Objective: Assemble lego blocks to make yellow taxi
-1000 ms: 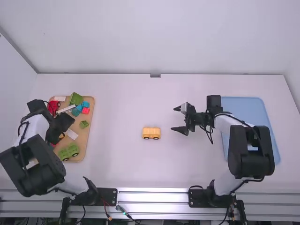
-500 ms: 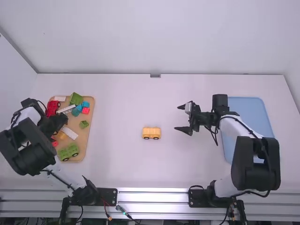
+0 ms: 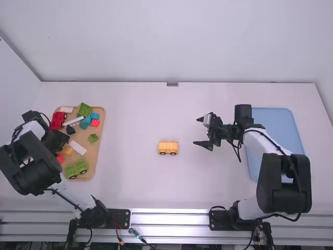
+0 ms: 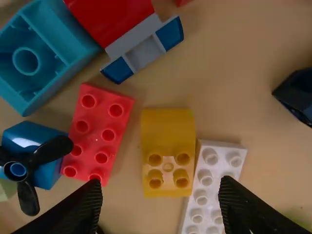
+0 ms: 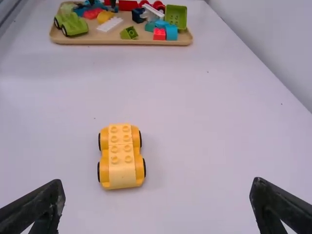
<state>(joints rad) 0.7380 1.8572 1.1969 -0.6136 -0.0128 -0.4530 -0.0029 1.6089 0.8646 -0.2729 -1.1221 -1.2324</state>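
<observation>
The yellow car [image 3: 168, 148] with a yellow brick on its base stands mid-table; its studs face up on the yellow car [image 5: 121, 156] in the right wrist view. My left gripper [image 3: 61, 143] is over the wooden tray's left part. In the left wrist view, the left gripper [image 4: 161, 204] is open above a curved yellow brick [image 4: 168, 151] with studs, which lies between a red brick [image 4: 97, 131] and a white brick [image 4: 212, 180]. My right gripper [image 3: 199, 131] is open to the right of the car; its fingertips [image 5: 58, 190] show at the right wrist view's bottom.
The wooden tray [image 3: 96, 151] on the left holds several loose blocks, among them a green car [image 3: 76, 169], a red vehicle [image 3: 58, 120] and a dark blue block [image 3: 71, 129]. A blue tray [image 3: 278, 125] lies at the right, partly under the right arm.
My left gripper has drawn back leftward over the tray, uncovering the dark blue block and some others. The right gripper has shifted slightly right. The yellow car has stayed in place.
</observation>
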